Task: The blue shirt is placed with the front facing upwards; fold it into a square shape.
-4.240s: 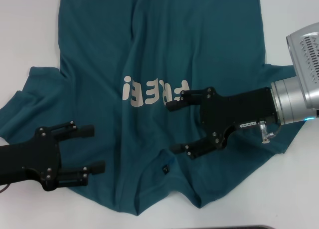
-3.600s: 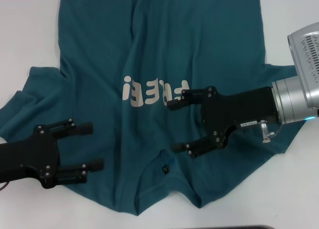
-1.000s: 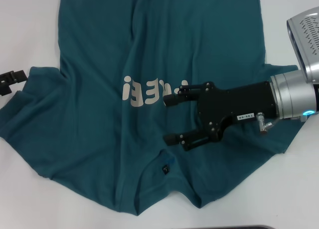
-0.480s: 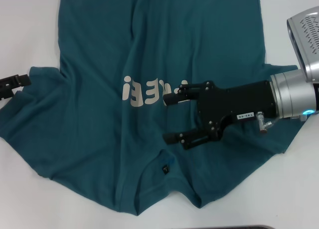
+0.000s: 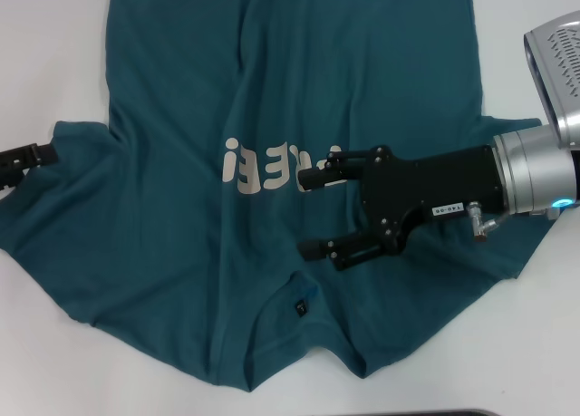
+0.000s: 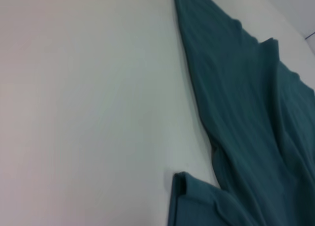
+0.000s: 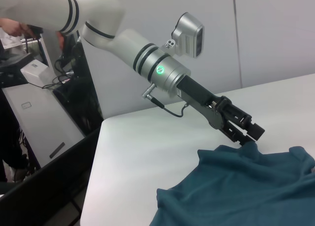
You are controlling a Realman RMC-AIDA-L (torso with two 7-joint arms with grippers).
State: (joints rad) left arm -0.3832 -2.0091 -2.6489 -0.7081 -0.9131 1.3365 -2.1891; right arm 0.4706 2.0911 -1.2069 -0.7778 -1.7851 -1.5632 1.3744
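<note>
The blue shirt (image 5: 181, 217) lies spread face up on the white table (image 5: 54, 35), collar toward me. Its off-white "FREE" lettering (image 5: 272, 165) reads upside down, and the small black neck tag (image 5: 300, 305) shows. My right gripper (image 5: 311, 213) hovers open over the chest, one finger on the first letters and the other just above the collar, holding nothing. My left gripper (image 5: 25, 159) is at the far left, right at the edge of the left sleeve (image 5: 72, 153). In the right wrist view the left gripper (image 7: 250, 133) touches that sleeve's edge (image 7: 246, 154). The left wrist view shows only the shirt's side edge (image 6: 231, 122) and table.
Bare white table (image 6: 88, 98) runs along the shirt's left side. A dark strip (image 5: 408, 413) marks the near table edge. Beyond the table's edge (image 7: 96, 152), in the right wrist view, stand dark equipment and cables (image 7: 44, 88).
My left gripper has left the shirt's lower left and moved out to the left sleeve edge, sliding a little toward me over the last second. The right gripper has crept slightly left, still open.
</note>
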